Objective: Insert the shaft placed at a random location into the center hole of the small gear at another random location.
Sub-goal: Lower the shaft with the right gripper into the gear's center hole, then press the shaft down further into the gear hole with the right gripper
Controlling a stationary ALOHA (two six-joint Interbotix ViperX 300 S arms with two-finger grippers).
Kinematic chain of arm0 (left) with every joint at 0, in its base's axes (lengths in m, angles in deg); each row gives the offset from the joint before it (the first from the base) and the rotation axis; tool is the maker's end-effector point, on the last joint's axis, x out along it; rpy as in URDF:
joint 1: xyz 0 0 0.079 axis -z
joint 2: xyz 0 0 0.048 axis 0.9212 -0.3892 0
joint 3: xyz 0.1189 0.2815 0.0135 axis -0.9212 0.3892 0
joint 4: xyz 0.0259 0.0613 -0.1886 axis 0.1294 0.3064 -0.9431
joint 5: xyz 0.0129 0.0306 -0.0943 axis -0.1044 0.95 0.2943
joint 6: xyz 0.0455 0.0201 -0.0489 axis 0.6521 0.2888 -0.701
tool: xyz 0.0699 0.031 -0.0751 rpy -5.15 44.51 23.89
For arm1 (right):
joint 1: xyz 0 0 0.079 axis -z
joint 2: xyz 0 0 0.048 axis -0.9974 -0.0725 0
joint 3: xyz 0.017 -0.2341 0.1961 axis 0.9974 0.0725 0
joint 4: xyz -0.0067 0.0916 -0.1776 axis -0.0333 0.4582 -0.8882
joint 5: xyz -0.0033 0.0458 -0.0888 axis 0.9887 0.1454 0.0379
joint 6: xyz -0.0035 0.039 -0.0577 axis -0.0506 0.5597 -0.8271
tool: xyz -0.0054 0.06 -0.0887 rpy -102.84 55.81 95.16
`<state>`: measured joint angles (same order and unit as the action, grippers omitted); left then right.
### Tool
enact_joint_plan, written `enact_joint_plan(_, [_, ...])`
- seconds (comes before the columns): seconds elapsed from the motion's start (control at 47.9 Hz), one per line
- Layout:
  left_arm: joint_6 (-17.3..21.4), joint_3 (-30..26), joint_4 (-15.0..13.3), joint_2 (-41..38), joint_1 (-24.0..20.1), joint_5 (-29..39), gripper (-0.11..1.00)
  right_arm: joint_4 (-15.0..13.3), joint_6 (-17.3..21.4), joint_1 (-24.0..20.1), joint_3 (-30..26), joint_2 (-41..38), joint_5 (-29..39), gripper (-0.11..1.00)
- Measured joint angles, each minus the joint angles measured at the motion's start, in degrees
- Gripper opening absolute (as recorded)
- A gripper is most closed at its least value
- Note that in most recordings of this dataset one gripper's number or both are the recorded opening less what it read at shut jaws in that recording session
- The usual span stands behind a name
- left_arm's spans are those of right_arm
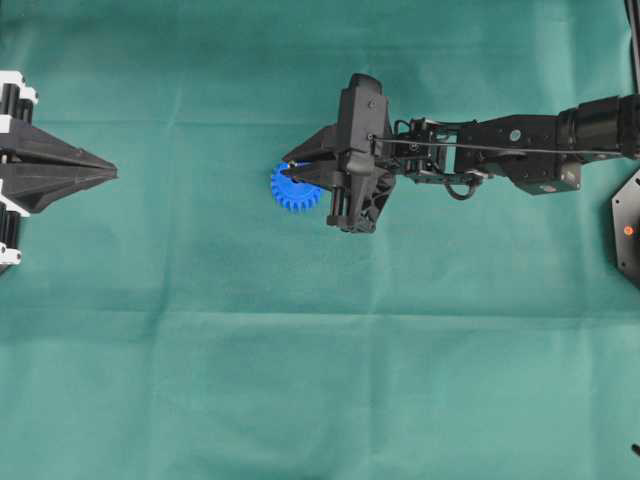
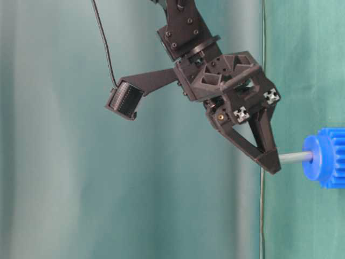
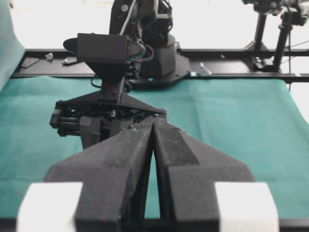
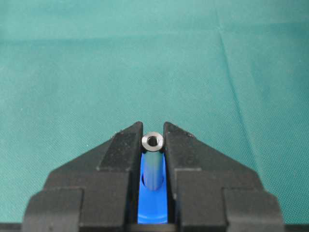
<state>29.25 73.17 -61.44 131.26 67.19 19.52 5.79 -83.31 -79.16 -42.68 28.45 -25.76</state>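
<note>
Right tool (image 2: pixel 269 159) is clamped on the shaft (image 2: pixel 295 157), whose far end sits in the small gear (image 2: pixel 325 160) hub on the green surface (image 1: pixel 300 380). Left tool (image 1: pixel 100 175) pinched together, empty, well apart.

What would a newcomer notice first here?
The blue gear near the middle of the green cloth, with the right claw shut on the shaft, whose far end meets the gear's hub. The left claw sits shut at the left edge.
</note>
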Motion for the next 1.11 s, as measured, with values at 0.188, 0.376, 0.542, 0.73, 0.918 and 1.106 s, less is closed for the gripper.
enact_joint_plan(0.188, [0.0,0.0,0.0,-0.1,0.1,0.0,0.00,0.0,-0.2,0.0,-0.1,0.0,0.1,0.13])
enact_joint_plan(0.376, [0.0,0.1,0.0,-0.1,0.1,0.3,0.00,-0.1,-0.3,0.0,-0.2,0.4,0.2,0.13])
enact_joint_plan(0.542, [0.0,0.0,0.0,-0.1,0.1,0.3,0.00,-0.1,-0.4,0.0,-0.3,0.7,0.4,0.13])
enact_joint_plan(0.73, [0.0,0.0,0.0,0.0,0.1,0.3,0.00,-0.1,-0.4,0.0,-0.2,0.7,0.3,0.13])
enact_joint_plan(0.918, [0.0,0.1,0.0,0.0,0.1,0.4,0.00,-0.1,-0.8,0.0,-0.3,0.7,0.3,0.13])
enact_joint_plan(1.106, [0.0,0.1,0.0,0.0,0.1,0.3,0.00,-0.1,-1.0,0.0,-0.3,-0.3,0.3,0.13])
